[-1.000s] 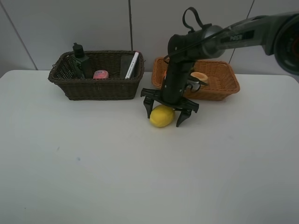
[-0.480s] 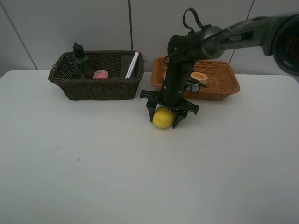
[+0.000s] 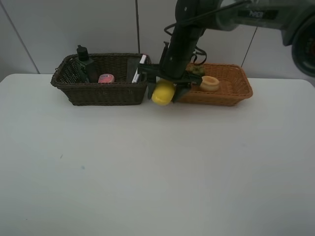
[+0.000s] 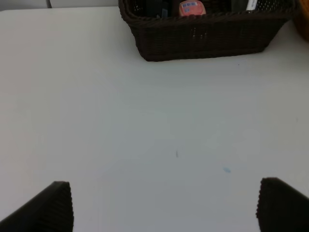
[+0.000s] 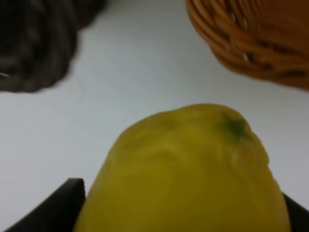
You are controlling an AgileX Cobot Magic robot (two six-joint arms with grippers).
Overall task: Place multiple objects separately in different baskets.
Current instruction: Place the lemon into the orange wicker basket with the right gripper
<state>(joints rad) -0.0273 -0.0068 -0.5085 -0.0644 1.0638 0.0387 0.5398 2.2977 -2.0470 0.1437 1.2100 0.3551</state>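
Step in hand: carrying the yellow lemon (image 3: 163, 92) toward a basket; this looks like the last loose item.
Right gripper (image 3: 164, 92): clamped around the lemon, holding it in the air over the gap between the 2 baskets.
Left gripper (image 4: 164, 205): jaws spread wide, holding nothing, high above the white table (image 3: 157, 167).
Next move: probably shift over the light orange-tan basket (image 3: 231, 91), clear its rim, then release.
Nearby: the dark brown basket (image 3: 101, 91) holds a dark green bottle (image 3: 84, 61), a pink bottle (image 3: 106, 78) and a white marker (image 3: 139, 68).
In the way: a round orange piece (image 3: 209, 83) already in the tan basket.
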